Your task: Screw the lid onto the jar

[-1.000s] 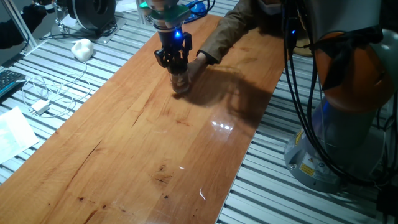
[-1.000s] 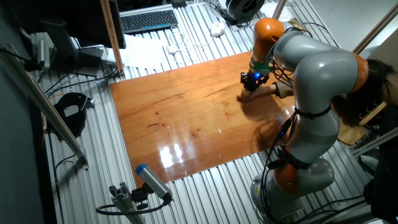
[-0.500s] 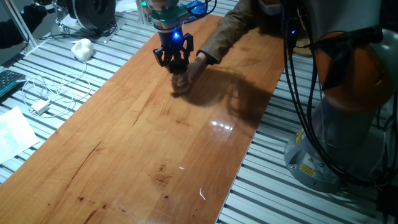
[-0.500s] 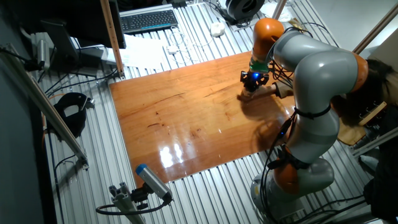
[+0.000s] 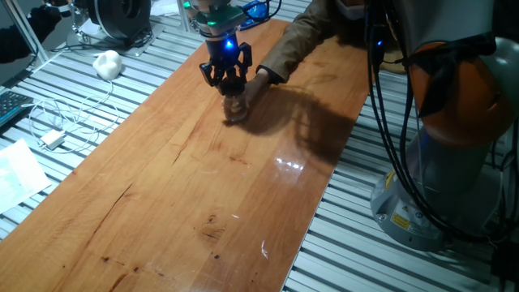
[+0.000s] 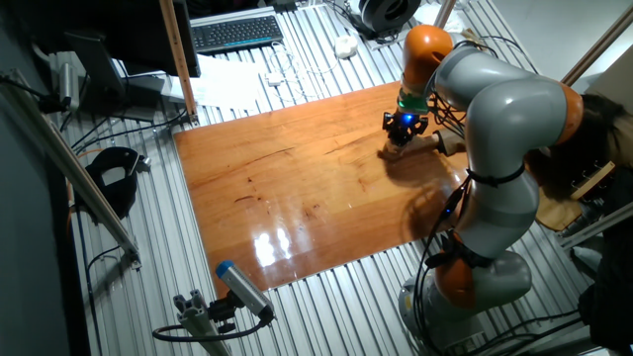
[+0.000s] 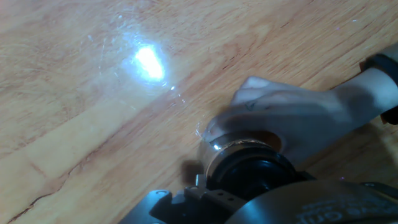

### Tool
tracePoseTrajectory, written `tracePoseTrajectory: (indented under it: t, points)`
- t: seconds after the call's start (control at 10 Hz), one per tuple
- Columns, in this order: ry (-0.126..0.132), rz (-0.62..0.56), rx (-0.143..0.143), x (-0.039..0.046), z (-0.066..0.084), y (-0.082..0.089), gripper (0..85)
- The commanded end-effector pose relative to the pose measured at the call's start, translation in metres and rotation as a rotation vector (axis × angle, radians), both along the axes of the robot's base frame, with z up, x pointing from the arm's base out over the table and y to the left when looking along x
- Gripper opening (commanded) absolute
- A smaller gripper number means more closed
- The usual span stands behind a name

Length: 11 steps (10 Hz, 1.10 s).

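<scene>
The small clear glass jar [image 5: 236, 110] stands upright on the wooden board [image 5: 186, 203] near its far end. A person's hand [image 5: 258, 85] holds the jar from behind. My gripper [image 5: 230, 91] points straight down over the jar's mouth and is shut on the black lid [image 7: 252, 177], which sits on top of the jar [image 7: 212, 148]. In the hand view the person's fingers [image 7: 286, 118] wrap around the far side of the glass. In the other fixed view the gripper [image 6: 400, 131] hides the lid and most of the jar.
A person's sleeved arm [image 5: 308, 32] reaches in from the far side. A white lump [image 5: 107, 63], cables [image 5: 61, 122] and paper [image 5: 18, 170] lie left of the board. A keyboard [image 6: 235, 33] is at the left edge. The robot base [image 5: 454, 162] stands on the right.
The gripper has turned a little about its vertical axis above the jar. The jar and the person's hand have stayed in place.
</scene>
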<state>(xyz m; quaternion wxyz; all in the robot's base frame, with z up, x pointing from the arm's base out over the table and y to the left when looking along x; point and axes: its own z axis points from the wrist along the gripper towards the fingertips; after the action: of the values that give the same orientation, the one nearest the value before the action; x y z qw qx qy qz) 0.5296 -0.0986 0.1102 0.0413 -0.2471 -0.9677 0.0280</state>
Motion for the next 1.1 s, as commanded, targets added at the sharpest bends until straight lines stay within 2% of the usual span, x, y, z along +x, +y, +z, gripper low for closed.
tracePoseTrajectory:
  t: [0.0, 0.1, 0.4, 0.5, 1.0]
  points:
    - [-0.001, -0.001, 0.0, 0.0005, 0.0004, 0.0002, 17.0]
    - [-0.001, -0.004, -0.002, 0.0005, 0.0004, 0.0001, 34.0]
    - [-0.003, -0.013, -0.006, 0.0005, 0.0005, 0.0001, 34.0]
    - [-0.006, -0.016, -0.006, 0.0005, 0.0004, 0.0002, 51.0]
    - [-0.009, -0.021, -0.007, 0.0004, 0.0, 0.0008, 51.0]
